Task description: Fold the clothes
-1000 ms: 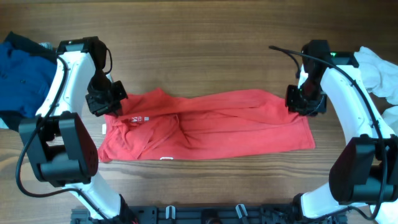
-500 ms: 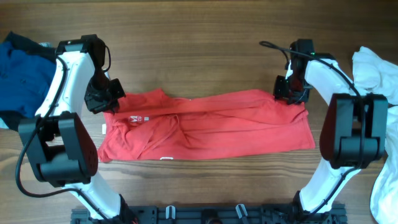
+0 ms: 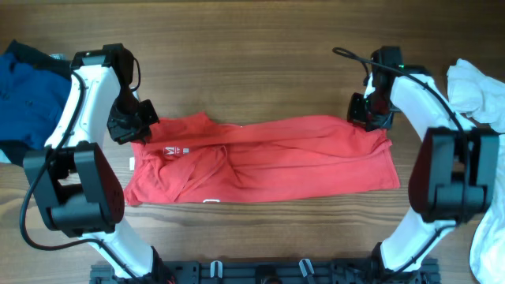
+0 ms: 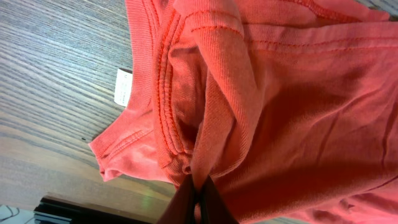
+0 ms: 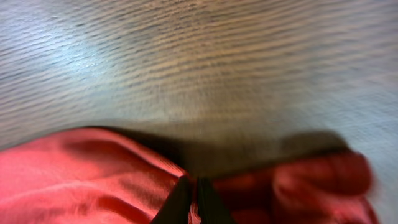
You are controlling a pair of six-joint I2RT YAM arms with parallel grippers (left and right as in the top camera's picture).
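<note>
a wood-grain table (image 3: pixel 260 47); a black rail (image 3: pixel 237 274) runs along its near edge.

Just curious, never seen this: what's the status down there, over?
Left gripper shut on red T-shirt near collar. Right gripper shut on its opposite end. Aside: blue garment, white garment.

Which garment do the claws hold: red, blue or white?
The red shirt, spread mid-table: left claw and right claw pinch its ends. The blue garment at the left edge and white garment at the right lie ungripped.

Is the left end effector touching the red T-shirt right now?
Touching. The left wrist view shows the left end effector shut on a fold of the red T-shirt.
</note>
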